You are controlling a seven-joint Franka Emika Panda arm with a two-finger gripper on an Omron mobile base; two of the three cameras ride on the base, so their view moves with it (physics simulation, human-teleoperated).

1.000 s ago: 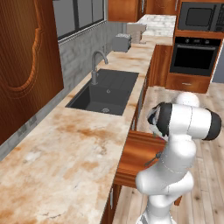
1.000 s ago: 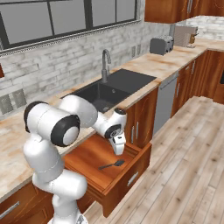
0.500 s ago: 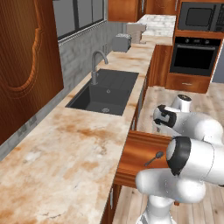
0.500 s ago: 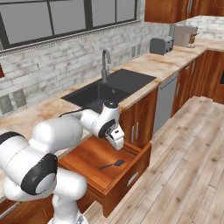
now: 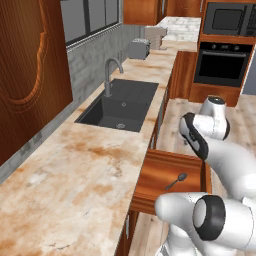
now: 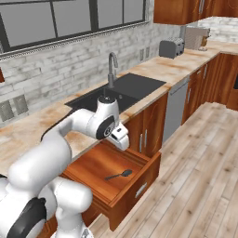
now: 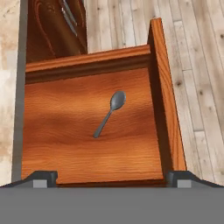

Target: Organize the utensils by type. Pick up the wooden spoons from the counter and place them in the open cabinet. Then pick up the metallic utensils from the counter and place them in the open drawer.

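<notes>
— While the claw (image 7: 112, 177) hangs above the shallow reddish-brown wood drawer (image 7: 164, 109), which step would you say is in hand?

— The metal part, by my reading. A small dark-grey metal spoon (image 7: 109, 113) lies flat on the drawer floor, bowl toward the drawer front, handle slanting back. The two dark fingertips (image 7: 41, 178) stand wide apart with nothing between them, so that piece looks freshly delivered.

— And the other utensils?

— I can't find any on the beige, orange-marbled stone desk (image 5: 75, 175); the stretch beside the black sink (image 5: 122, 102) looks bare. No wooden spoon is visible, and the second metal piece I cannot place. So either the job is nearly over or something lies out of view.

— What does the next move call for?

— Lifting straight out of the drawer without clipping its front wall. Then, if a second metal utensil remains on the desk, reaching for it with the fingers apart as they are now.

— How is the white arm (image 6: 88, 123) posed?

— Folded low over the desk edge, elbow away from the sink, wrist bent so the hand points down into the drawer, well above the spoon and not touching it.
</notes>
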